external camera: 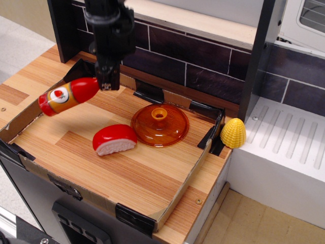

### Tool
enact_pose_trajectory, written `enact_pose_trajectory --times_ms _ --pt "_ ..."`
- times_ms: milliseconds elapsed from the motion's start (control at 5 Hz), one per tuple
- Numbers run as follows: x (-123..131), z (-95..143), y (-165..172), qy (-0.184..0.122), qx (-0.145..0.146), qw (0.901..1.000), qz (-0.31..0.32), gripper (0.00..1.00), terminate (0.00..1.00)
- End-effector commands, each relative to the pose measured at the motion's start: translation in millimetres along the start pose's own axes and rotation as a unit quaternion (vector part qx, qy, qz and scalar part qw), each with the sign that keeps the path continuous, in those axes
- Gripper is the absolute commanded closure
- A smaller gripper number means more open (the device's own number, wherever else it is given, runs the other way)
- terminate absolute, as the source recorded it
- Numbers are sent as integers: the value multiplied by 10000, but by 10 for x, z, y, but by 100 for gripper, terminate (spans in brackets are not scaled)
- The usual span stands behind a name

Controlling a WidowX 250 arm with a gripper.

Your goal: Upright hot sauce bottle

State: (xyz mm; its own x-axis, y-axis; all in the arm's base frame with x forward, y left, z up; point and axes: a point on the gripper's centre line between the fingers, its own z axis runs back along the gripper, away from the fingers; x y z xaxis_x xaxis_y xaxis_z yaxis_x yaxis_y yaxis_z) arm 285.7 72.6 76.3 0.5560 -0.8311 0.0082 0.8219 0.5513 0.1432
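Holding the hot sauce bottle (67, 95) by its neck, our gripper (107, 84) had it tilted above the left side of the tray (180, 189).

We saw the fingers pinching the narrow neck end, with the bottle slanting down to the left so that its base hung lowest, over the tray's left cardboard edge, and its round emblem faced the camera. We could tell that the base hung clear of the wooden floor. Near the middle of the tray lay the red-and-white sushi toy (115, 139), and just beside it on the right sat the orange lid (160, 124) with its knob up. We noted the yellow corn toy (233, 133) outside the tray, by its right corner, against the white ridged surface (287, 147).
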Motion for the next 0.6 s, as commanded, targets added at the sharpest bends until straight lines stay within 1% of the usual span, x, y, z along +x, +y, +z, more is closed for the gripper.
enact_pose_trajectory --times_ms 0,200,400 --pt "328 541 -248 -1049 239 9930 -482 100 0" --pt "475 714 -409 -1612 262 9852 -524 100 0" --pt "610 704 -505 -2256 149 9733 -391 100 0"
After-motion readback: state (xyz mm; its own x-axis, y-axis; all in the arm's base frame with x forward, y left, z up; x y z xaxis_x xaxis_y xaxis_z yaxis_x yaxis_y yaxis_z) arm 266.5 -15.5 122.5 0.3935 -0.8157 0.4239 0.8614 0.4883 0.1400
